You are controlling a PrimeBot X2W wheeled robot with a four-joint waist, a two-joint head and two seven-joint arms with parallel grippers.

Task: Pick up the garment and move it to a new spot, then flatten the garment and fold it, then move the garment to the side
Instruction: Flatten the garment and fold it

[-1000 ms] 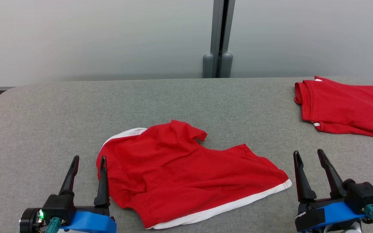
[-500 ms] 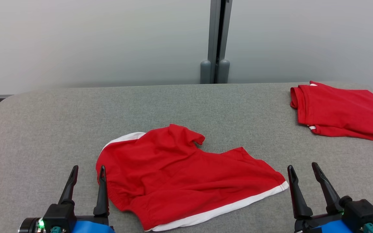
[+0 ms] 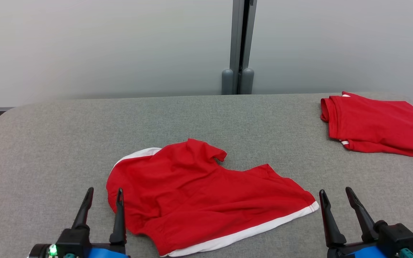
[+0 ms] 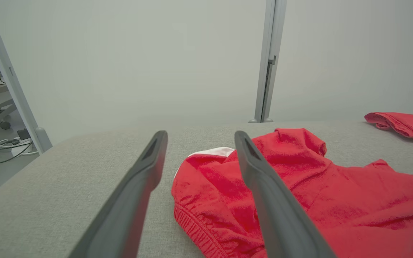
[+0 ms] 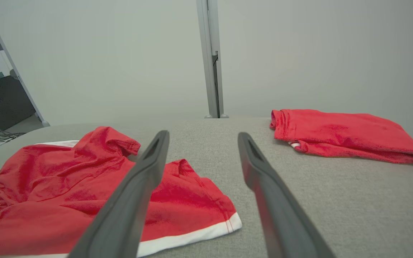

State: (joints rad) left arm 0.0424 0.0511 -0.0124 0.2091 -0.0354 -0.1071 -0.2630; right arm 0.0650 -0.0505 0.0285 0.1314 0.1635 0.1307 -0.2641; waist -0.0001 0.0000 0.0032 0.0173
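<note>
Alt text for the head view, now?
A crumpled red fabric garment with white trim lies centred on the grey fabric-covered table. Open left end effector and right end effector flank it; a folded red garment sits far right.

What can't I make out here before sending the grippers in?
- Crumpled garment: underside and tucked layers hidden by its own cloth, every view.
- Same garment, left wrist view: partly behind the left gripper.
- Folded garment, left wrist view: far end cut off by the right edge.
- Right gripper, head view: body cut by the bottom edge.
</note>
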